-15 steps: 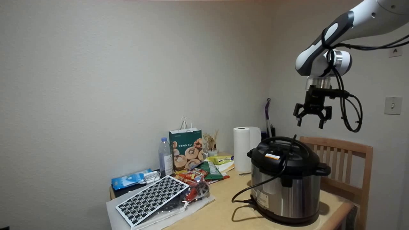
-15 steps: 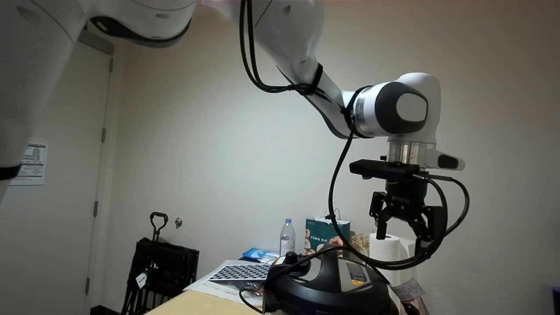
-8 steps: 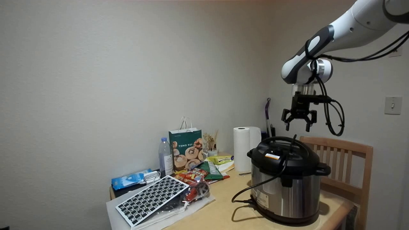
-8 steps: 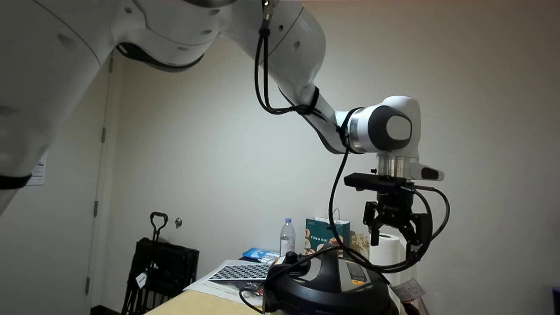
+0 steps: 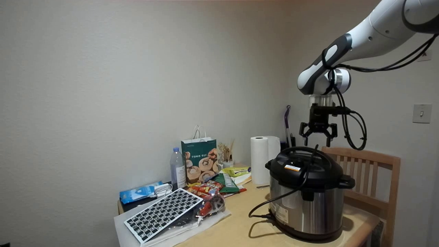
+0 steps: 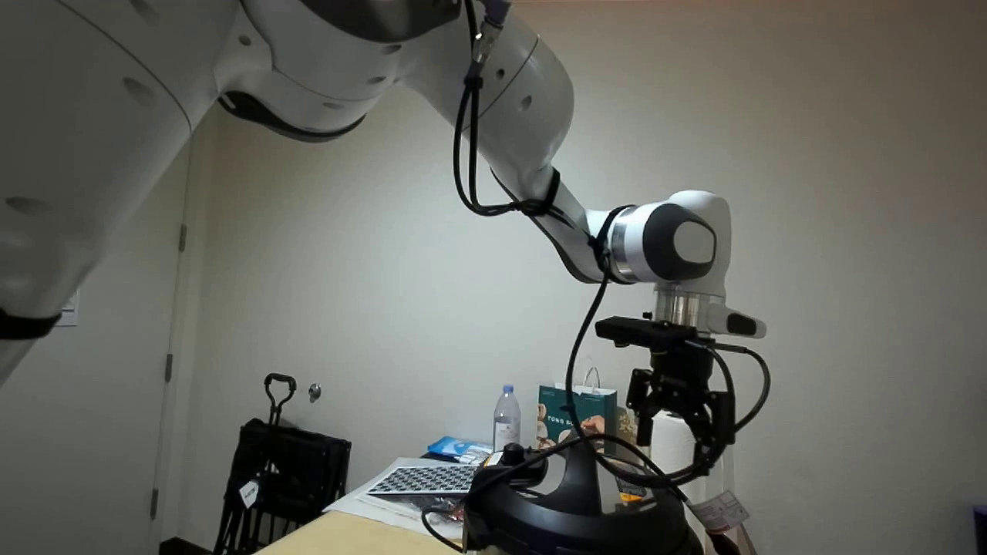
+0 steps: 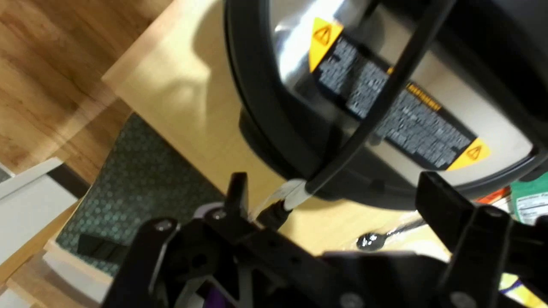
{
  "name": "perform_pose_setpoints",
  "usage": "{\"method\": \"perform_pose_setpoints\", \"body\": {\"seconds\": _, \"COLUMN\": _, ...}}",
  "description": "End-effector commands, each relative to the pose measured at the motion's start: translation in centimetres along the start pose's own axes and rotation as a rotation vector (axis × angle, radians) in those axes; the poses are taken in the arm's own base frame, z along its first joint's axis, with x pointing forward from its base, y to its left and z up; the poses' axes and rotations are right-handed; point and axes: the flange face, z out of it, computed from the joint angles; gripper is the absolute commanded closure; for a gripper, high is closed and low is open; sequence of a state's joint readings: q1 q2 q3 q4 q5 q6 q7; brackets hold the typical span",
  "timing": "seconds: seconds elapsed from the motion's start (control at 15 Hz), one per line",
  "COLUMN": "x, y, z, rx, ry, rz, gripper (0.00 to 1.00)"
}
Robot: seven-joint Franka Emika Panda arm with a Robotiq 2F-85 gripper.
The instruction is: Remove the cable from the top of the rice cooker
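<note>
The rice cooker (image 5: 319, 212) stands on the table; its black lid shows in an exterior view (image 6: 570, 532) and in the wrist view (image 7: 274, 115). The black cable (image 5: 284, 195) runs from the cooker's base up across the lid, also in an exterior view (image 6: 524, 465) and the wrist view (image 7: 385, 96). Its plug end (image 7: 274, 214), with a white tag (image 7: 295, 193), sticks out past the lid's edge, partly hidden by a finger. My gripper is open and empty above the lid's edge, in both exterior views (image 5: 317, 141) (image 6: 673, 447) and the wrist view (image 7: 333, 182).
A paper-towel roll (image 5: 259, 161) stands behind the cooker. A wooden chair (image 5: 363, 154) is at the table's edge. A checkered board (image 5: 164, 214), snack packets (image 5: 226, 181), a bottle (image 5: 177, 168) and a paper bag (image 5: 199, 161) are farther along. A black spoon (image 7: 371, 241) lies near the cooker.
My gripper has moved down and to the left in both exterior views, closer to the lid and the cable's end, with its fingers staying open. The cable and cooker have not moved.
</note>
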State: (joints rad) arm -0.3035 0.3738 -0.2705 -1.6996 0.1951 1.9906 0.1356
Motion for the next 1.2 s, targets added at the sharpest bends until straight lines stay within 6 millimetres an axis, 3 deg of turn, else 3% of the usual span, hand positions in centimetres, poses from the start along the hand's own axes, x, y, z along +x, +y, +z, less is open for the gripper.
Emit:
{"method": "perform_pose_setpoints", "body": {"seconds": 0.0, "x": -1.8, "y": -1.7, "z": 0.3, "rx": 0.104, "ry": -0.147, "rz": 0.016, "gripper": 0.00}}
{"method": "perform_pose_setpoints", "body": {"seconds": 0.2, "x": -2.5, "y": -2.7, "z": 1.0, "rx": 0.097, "ry": -0.224, "rz": 0.051, "gripper": 0.00}}
{"method": "perform_pose_setpoints", "body": {"seconds": 0.4, "x": -2.1, "y": -2.3, "z": 1.0, "rx": 0.081, "ry": -0.175, "rz": 0.021, "gripper": 0.00}}
{"method": "perform_pose_setpoints", "body": {"seconds": 0.47, "x": -2.1, "y": -2.3, "z": 1.0, "rx": 0.081, "ry": -0.174, "rz": 0.021, "gripper": 0.25}}
{"method": "perform_pose_setpoints", "body": {"seconds": 0.6, "x": -1.8, "y": -1.9, "z": 0.7, "rx": 0.097, "ry": -0.160, "rz": 0.053, "gripper": 0.33}}
{"method": "perform_pose_setpoints", "body": {"seconds": 0.93, "x": -1.3, "y": -0.8, "z": 0.5, "rx": 0.103, "ry": -0.136, "rz": 0.095, "gripper": 0.66}}
{"method": "perform_pose_setpoints", "body": {"seconds": 1.13, "x": -1.3, "y": -0.8, "z": -1.1, "rx": 0.096, "ry": -0.050, "rz": 0.085, "gripper": 0.87}}
